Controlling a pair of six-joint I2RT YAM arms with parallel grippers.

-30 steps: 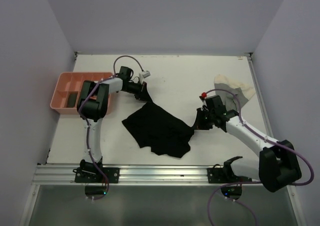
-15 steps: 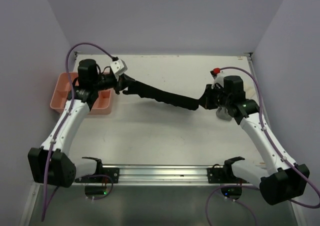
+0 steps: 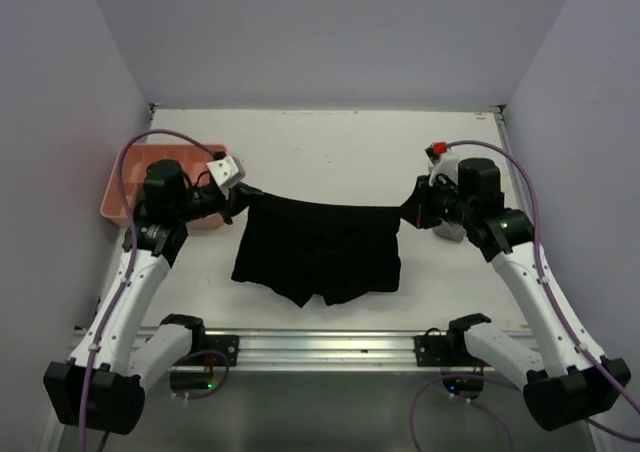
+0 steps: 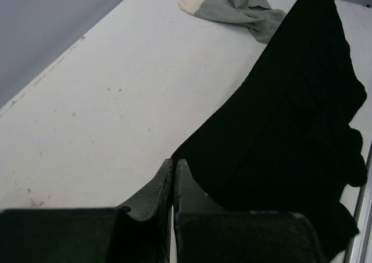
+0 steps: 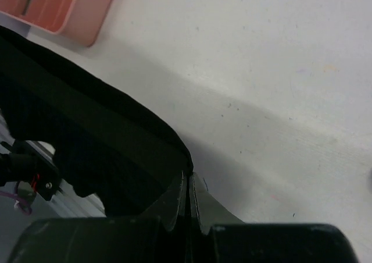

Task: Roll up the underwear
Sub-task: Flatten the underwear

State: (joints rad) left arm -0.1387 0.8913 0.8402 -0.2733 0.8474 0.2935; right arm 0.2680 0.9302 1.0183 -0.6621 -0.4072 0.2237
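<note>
While both arms pinch its top corners, the black cloth underwear [image 3: 320, 252] hangs spread between them.
Left gripper [image 3: 237, 194] and right gripper [image 3: 408, 212] are each clenched on a corner above the white table [image 3: 330, 147]; a pink plastic tray [image 3: 110, 192] sits at its left edge.

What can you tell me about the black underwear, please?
The black underwear looks like soft matte cloth, boxer-brief in shape. It is spread wide, its waistband stretched taut between the left end effector and the right end effector, each shut on one top corner. Two short legs hang toward the near edge; whether they touch the table is unclear.
</note>
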